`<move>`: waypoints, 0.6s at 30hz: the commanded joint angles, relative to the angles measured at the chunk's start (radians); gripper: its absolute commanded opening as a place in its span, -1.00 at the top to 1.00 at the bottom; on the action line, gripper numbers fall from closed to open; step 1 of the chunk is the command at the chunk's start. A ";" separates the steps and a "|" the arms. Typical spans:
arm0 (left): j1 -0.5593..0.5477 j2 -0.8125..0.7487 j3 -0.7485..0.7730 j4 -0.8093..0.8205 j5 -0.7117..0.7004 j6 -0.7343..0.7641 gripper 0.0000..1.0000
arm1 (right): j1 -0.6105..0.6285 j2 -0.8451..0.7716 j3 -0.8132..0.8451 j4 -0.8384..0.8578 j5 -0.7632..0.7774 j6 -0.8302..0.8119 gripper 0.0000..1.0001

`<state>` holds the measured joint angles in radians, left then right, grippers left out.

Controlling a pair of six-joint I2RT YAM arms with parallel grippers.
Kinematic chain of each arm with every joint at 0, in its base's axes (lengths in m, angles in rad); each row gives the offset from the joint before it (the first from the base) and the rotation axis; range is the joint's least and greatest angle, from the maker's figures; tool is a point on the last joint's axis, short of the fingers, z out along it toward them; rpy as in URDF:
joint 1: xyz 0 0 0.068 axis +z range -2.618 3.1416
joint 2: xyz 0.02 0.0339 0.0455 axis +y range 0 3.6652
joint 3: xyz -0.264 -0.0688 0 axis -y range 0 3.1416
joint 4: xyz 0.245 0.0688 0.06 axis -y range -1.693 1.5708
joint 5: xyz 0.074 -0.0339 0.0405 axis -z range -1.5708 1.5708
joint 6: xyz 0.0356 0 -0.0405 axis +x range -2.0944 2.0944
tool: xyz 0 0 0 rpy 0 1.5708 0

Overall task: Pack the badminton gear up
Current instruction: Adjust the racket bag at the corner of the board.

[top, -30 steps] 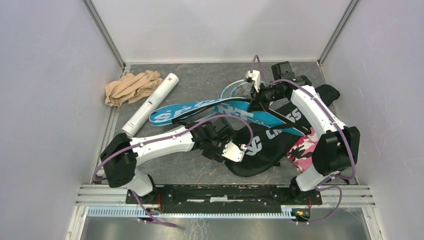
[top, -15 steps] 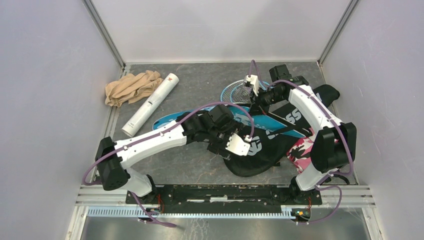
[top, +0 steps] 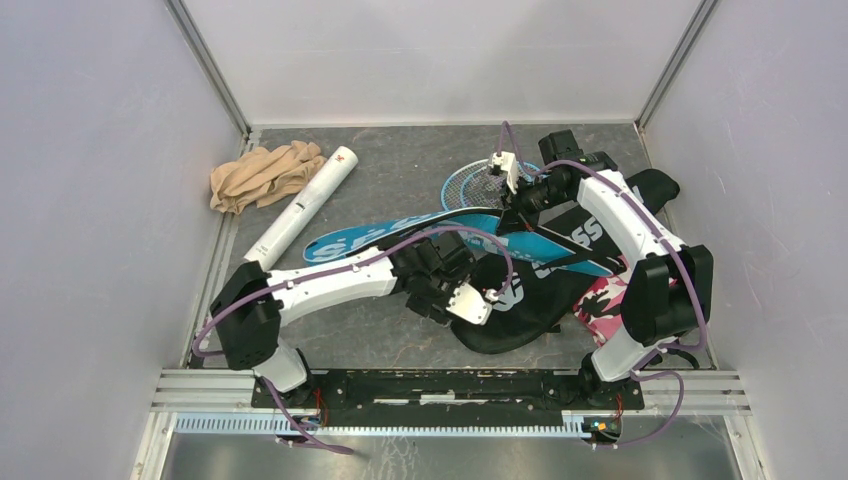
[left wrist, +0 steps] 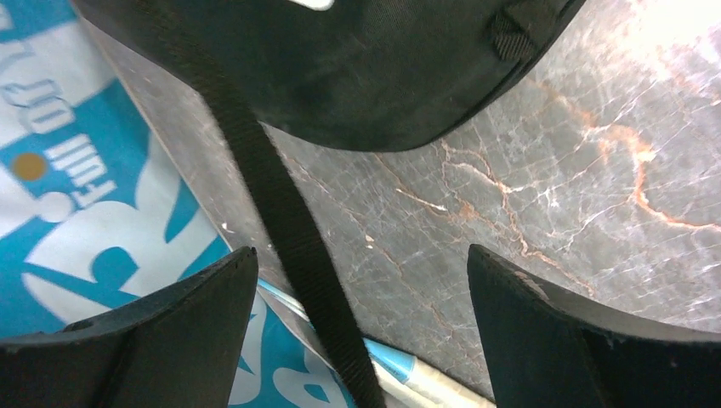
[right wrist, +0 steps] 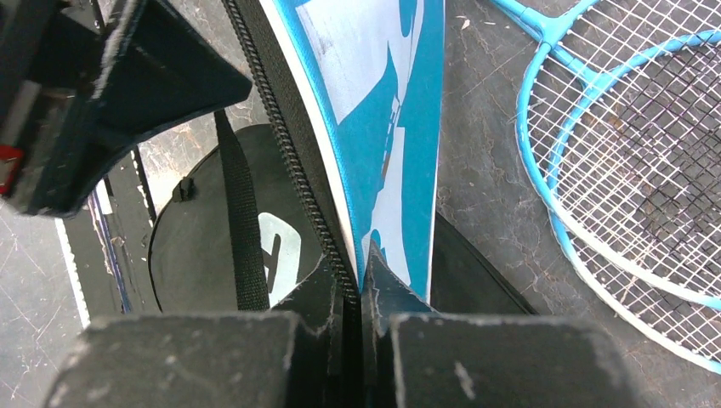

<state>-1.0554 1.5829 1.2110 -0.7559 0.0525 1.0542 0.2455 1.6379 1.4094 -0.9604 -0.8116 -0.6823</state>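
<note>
Pinching the zipper edge of the blue-and-white racket-shaped "SPORT" fabric cover (right wrist: 391, 127), the right gripper (right wrist: 357, 280) was clamped shut on it where it crossed the black racket-shaped "CROSSWAY" cover (top: 530, 300). The left gripper (left wrist: 359, 263) hung with its fingers spread wide over that black cover's left edge, a black webbing strap (left wrist: 272, 195) running beneath the gap. Blue-framed strung rackets (right wrist: 629, 170) lay just beyond the black cover, and the long white tube (top: 300, 210) lay well to its left.

A crumpled tan cloth (top: 262, 172) lies in the bench's (top: 400, 160) far-left corner; a pink patterned cloth (top: 605, 300) lies near-right.
</note>
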 commanded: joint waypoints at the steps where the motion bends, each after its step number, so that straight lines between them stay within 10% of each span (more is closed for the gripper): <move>1: 0.003 0.017 -0.041 0.082 -0.120 0.065 -0.85 | -0.007 -0.029 -0.004 -0.004 -0.054 -0.026 1.00; 12: 0.016 0.018 0.269 -0.258 -0.104 -0.040 0.86 | -0.016 -0.040 -0.025 -0.077 0.001 -0.126 1.00; 18: 0.075 -0.069 0.408 -0.289 0.027 -0.049 0.96 | -0.017 -0.059 -0.030 -0.133 0.082 -0.176 0.94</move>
<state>-1.0176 1.6016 1.5368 -0.9833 -0.0273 1.0431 0.2325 1.6306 1.3849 -1.0172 -0.7914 -0.8066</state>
